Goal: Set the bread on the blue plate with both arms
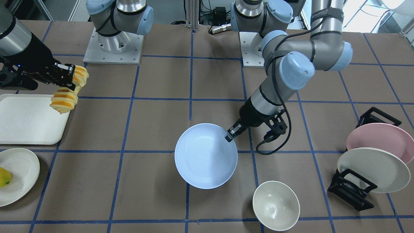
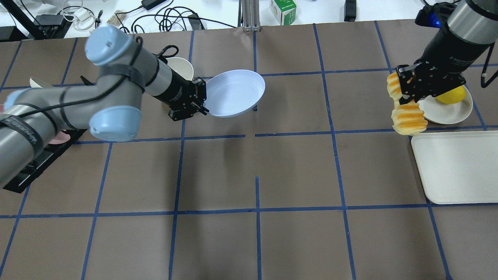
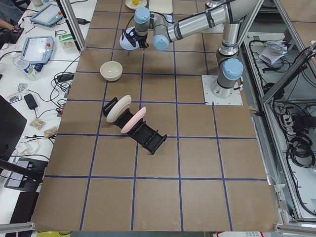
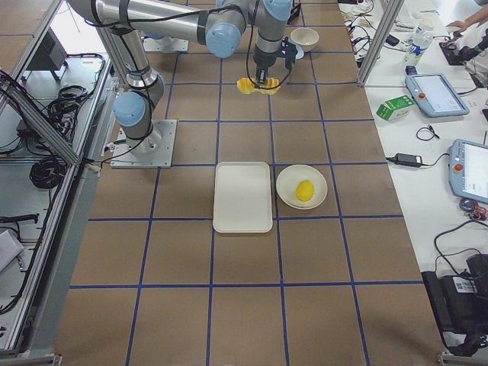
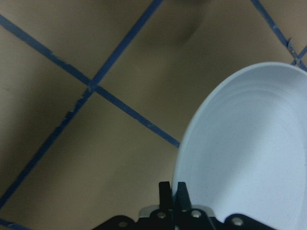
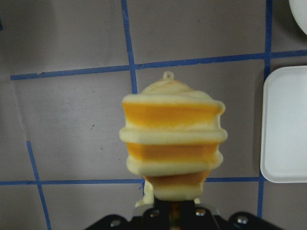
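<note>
My left gripper point(image 1: 230, 135) is shut on the rim of the pale blue plate point(image 1: 206, 156) and holds it tilted above the middle of the table. The plate also shows in the overhead view point(image 2: 235, 93) and the left wrist view point(image 5: 249, 153). My right gripper point(image 1: 72, 84) is shut on the middle of the bread point(image 1: 64, 101), a yellow-orange sliced loaf that droops at both ends. It hangs in the air at the corner of the white tray point(image 1: 26, 118). The right wrist view shows the striped face of one half of the bread point(image 6: 171, 148). Bread and plate are far apart.
An off-white plate point(image 1: 19, 174) with a yellow-green fruit point(image 1: 5, 177) sits beside the tray. A white bowl point(image 1: 276, 205) stands near the blue plate. A black rack point(image 1: 351, 191) holds a pink plate point(image 1: 381, 137) and an off-white plate point(image 1: 373, 170).
</note>
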